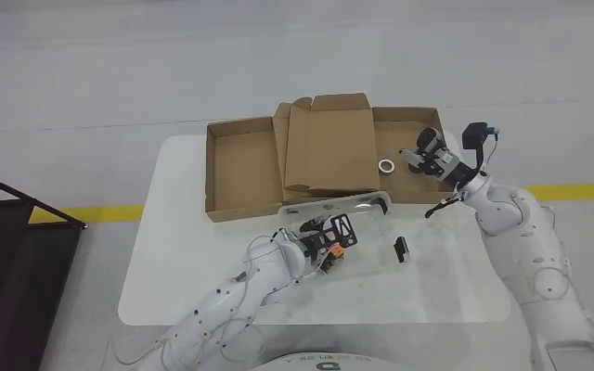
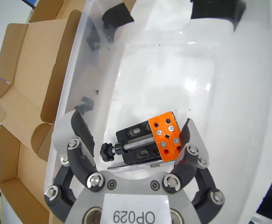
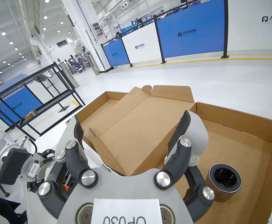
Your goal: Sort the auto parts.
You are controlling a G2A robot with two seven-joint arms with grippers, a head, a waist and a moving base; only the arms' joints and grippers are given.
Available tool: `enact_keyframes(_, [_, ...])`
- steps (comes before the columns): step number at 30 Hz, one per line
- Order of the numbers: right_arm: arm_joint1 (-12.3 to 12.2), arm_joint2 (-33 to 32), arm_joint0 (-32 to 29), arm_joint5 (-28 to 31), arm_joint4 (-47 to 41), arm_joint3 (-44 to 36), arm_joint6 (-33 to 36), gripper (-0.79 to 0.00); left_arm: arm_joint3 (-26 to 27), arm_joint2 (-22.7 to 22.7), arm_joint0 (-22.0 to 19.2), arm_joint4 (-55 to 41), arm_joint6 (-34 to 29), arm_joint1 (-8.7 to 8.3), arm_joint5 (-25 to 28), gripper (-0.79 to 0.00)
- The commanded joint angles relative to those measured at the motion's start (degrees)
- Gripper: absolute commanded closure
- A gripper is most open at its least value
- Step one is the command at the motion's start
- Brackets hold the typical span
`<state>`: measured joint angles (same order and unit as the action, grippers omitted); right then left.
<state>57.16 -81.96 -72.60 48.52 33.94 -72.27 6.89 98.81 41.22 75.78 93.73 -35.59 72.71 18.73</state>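
Observation:
A small black vise with an orange jaw block (image 2: 163,137) lies in the clear plastic tray (image 2: 70,63). My left gripper (image 2: 133,133) is open above the vise; neither finger (image 2: 184,135) touches it yet. From above, the left gripper (image 1: 332,234) sits over the tray (image 1: 380,199). My right gripper (image 3: 131,123) hangs open and holds nothing above the right compartment of the cardboard box (image 3: 233,135). A brown ring-shaped bushing (image 3: 224,182) stands in that compartment, beside the right gripper (image 1: 415,159), and is mostly hidden by it from above.
The cardboard box (image 1: 241,172) has a left compartment and a folded flap (image 1: 329,139) in its middle. A small black part (image 1: 401,249) lies on the white table right of the tray. Dark pieces (image 2: 116,17) rest at the tray's far end.

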Motion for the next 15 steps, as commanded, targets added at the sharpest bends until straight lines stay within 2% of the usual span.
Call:
enact_keyframes(1, [0.0,0.0,0.0,0.0,0.0,0.0,0.0,-0.785,-0.1,0.2,0.0,0.5,0.0,0.0,-0.3,-0.785])
enact_keyframes(9, [0.0,0.0,0.0,0.0,0.0,0.0,0.0,-0.785,1.1,1.4,0.8,0.6,1.4,-0.06,-1.0,-0.785])
enact_keyframes(15, [0.0,0.0,0.0,0.0,0.0,0.0,0.0,-0.785,0.9,2.3,1.1,-5.3,0.8,-0.11,3.3,-0.683])
